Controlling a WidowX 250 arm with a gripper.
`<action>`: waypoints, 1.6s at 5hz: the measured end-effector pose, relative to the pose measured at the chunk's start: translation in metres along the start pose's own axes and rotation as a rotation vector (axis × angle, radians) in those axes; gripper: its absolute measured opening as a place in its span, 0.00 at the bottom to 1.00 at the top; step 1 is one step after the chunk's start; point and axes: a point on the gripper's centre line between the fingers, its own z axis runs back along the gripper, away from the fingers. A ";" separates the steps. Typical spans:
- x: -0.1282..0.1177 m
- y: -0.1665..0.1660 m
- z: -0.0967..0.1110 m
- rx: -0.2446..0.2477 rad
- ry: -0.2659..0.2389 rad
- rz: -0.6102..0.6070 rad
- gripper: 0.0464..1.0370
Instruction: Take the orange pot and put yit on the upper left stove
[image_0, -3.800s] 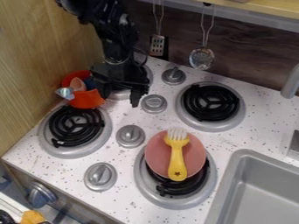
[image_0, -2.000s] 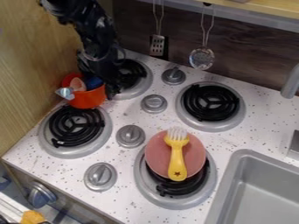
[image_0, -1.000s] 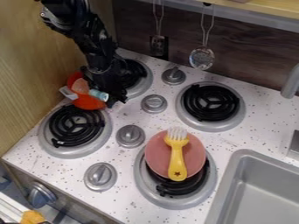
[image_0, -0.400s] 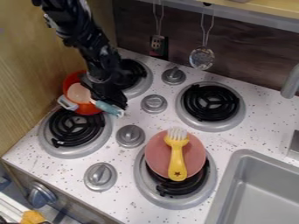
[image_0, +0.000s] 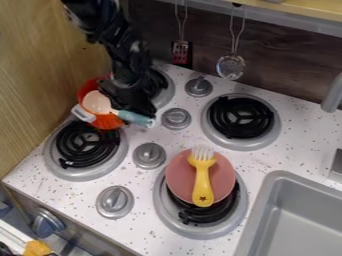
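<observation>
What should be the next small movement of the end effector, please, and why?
Probably a slow shift of the orange pot toward the upper left burner: the end effector is at the pot's side, the pot is not yet centred there, and the blue-handled spoon sticks out over the rim, so haste could spill it.

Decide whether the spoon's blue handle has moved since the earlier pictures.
Yes. The blue handle has moved rightward, its end now nearer the second knob from the top.
</observation>
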 end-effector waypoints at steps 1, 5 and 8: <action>0.002 -0.007 0.002 -0.001 0.003 -0.038 0.03; 0.045 -0.006 0.005 -0.068 -0.074 -0.508 0.03; 0.066 -0.005 -0.011 -0.095 -0.046 -0.579 0.03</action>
